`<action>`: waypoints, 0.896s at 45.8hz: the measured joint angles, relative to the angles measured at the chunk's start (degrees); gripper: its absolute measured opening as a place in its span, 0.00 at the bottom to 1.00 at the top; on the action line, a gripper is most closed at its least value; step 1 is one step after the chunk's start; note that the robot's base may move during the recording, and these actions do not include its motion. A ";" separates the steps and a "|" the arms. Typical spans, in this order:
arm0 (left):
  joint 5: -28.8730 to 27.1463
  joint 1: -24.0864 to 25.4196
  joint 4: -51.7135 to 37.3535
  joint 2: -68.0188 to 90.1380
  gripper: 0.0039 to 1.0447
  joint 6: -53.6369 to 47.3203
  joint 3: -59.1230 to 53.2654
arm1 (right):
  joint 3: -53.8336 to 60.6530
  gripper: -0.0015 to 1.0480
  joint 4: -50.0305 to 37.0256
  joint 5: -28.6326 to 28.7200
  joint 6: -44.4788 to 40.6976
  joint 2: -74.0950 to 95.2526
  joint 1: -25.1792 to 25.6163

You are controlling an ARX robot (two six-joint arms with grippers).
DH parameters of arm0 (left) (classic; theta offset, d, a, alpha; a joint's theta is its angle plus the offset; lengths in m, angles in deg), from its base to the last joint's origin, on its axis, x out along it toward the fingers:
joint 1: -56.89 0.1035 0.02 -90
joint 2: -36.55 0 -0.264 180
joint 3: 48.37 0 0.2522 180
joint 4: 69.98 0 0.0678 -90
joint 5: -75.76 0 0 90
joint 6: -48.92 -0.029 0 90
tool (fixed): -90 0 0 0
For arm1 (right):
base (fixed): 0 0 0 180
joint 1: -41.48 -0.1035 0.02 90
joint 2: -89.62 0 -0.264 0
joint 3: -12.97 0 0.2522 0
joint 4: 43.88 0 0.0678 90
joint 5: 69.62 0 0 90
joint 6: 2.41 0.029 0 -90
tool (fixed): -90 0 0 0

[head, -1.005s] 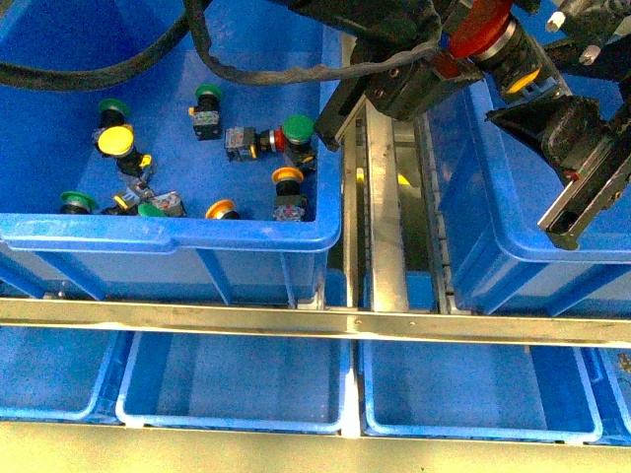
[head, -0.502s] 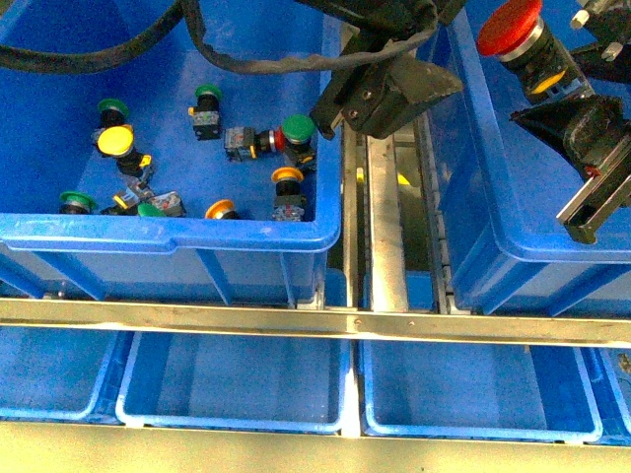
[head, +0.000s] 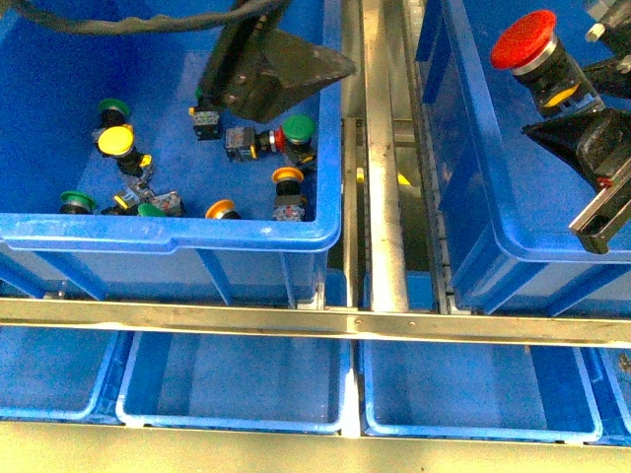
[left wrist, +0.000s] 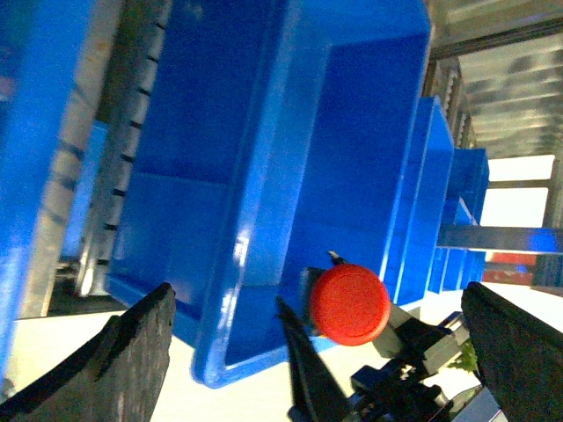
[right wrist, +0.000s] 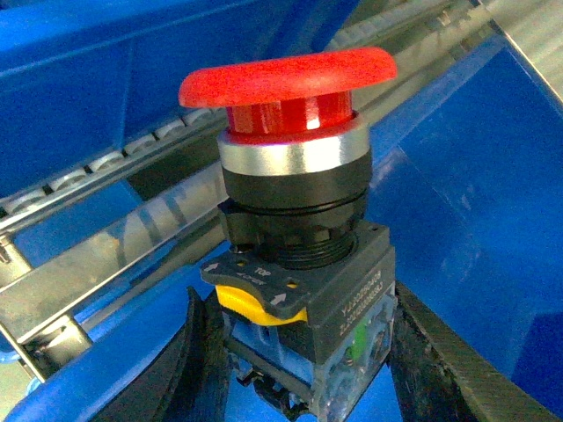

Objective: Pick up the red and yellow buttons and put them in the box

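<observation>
the right end effector point(head: 577, 99) is clamped on a red button point(head: 525, 41), held over the inside of the box point(head: 473, 197). the left end effector point(head: 286, 74) is spread wide above the neighbouring bin point(head: 177, 236).

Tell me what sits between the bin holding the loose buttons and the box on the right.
In the front view, a grey metal rail runs down the gap between the bin and the box.
</observation>
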 joint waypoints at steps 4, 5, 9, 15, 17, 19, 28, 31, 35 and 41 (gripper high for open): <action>-0.22 1.44 0.15 -2.29 0.93 -1.51 -2.38 | 0.00 0.40 0.04 0.24 1.05 -0.20 0.70; -0.48 1.81 0.31 -3.02 0.93 -2.16 -3.08 | 0.00 0.40 0.07 0.22 1.18 -0.26 0.81; -1.40 3.17 1.46 -5.95 0.93 -4.92 -5.66 | 0.00 0.40 0.31 0.20 2.54 -0.83 1.60; -3.32 5.77 3.87 -12.31 0.93 -12.00 -11.54 | -0.02 0.40 1.05 -0.35 4.35 -2.16 2.97; -3.93 6.54 4.55 -14.05 0.93 -14.10 -13.22 | -0.02 0.40 1.64 -0.61 5.03 -2.84 3.58; -4.57 7.37 5.29 -15.85 0.93 -16.39 -14.95 | -0.02 0.40 2.05 -0.98 5.60 -3.41 4.07; -4.46 13.70 9.33 -26.58 0.93 -27.41 -24.52 | 0.39 0.40 5.86 -3.65 9.53 -7.98 5.90; -3.89 15.74 10.67 -29.22 0.93 -28.57 -26.27 | 1.07 0.40 7.19 -4.15 11.04 -9.92 6.12; -2.91 19.45 12.83 -33.73 0.93 -29.57 -28.76 | 2.05 0.40 9.35 -4.68 12.96 -12.55 6.10; -3.30 22.60 12.83 -36.52 0.93 -30.18 -30.40 | 2.75 0.40 11.21 -5.38 15.34 -14.75 5.90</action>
